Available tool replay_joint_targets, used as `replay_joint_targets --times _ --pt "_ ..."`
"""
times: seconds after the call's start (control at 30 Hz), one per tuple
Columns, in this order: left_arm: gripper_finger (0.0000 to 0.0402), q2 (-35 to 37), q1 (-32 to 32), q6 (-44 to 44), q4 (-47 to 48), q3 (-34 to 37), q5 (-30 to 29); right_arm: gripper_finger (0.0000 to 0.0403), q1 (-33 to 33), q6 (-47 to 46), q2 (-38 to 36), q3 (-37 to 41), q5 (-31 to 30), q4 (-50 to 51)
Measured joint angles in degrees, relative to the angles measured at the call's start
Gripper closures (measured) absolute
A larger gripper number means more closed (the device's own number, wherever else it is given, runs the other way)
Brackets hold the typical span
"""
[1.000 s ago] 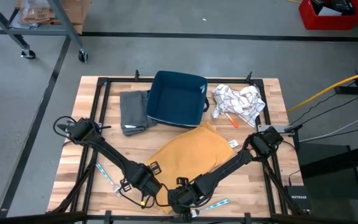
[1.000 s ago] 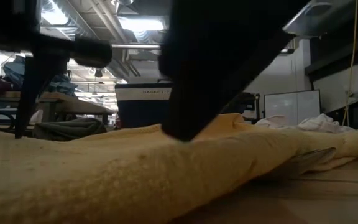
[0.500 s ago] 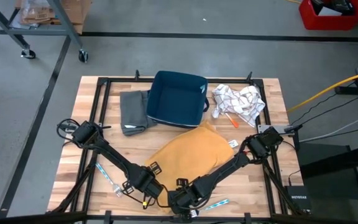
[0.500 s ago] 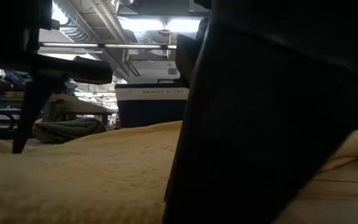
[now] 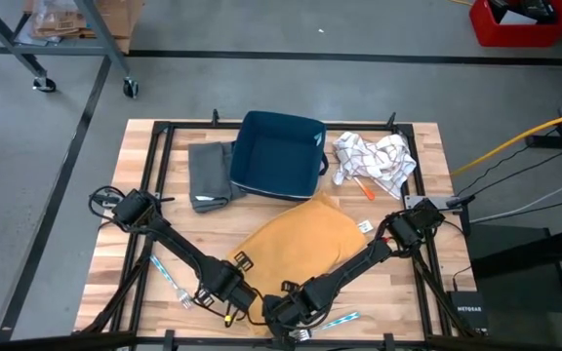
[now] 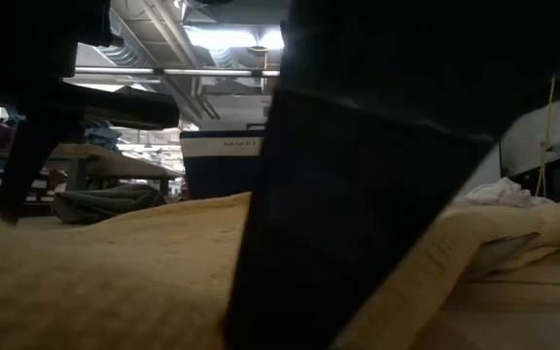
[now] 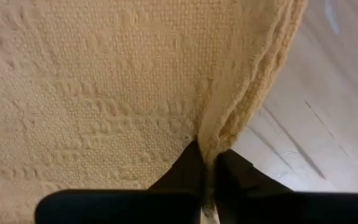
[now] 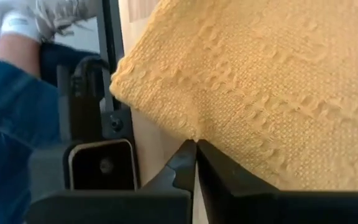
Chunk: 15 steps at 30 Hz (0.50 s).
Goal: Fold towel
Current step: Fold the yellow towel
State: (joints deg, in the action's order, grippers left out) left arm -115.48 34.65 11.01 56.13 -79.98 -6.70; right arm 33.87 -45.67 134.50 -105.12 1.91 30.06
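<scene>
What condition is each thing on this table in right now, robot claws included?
Yellow towel: spread flat, near edge pinched.
Left gripper: shut on yellow towel.
Right gripper: shut on yellow towel.
Grey cloth: folded.
Blue basket: upright, empty.
White patterned cloth: crumpled.

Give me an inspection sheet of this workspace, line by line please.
Surface: wooden table, black frame.
Job's things: yellow towel, spread flat, near edge pinched.
Clutter: blue basket; grey cloth; white patterned cloth; orange pen.
Grippers: left gripper and right gripper both shut on the yellow towel's near edge.
Cables: yellow cable beside the table.
Surroundings: red bin; a person's leg and shoe.
</scene>
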Motion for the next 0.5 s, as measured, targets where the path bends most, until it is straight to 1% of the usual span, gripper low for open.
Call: replay_joint_targets --times 0.13,0.27,0.4,0.5 --pt "0.0397 -0.2 0.6 -0.1 4.5 -2.1 0.0 0.0398 0.0 -3.2 0.1 -1.6 0.0 0.5" --pt "0.0398 -0.1 1.5 -0.2 10.8 -6.2 0.1 0.0396 0.4 -4.0 0.1 -5.0 -1.0 1.1" --pt "0.0399 -0.1 2.3 -0.2 14.5 -11.0 0.1 0.0399 1.2 -4.3 0.1 -10.4 -4.3 4.9" --pt "0.0399 -0.1 2.5 -0.8 16.3 -14.6 1.1 0.04 2.1 -5.4 0.1 -14.5 -7.4 10.8"
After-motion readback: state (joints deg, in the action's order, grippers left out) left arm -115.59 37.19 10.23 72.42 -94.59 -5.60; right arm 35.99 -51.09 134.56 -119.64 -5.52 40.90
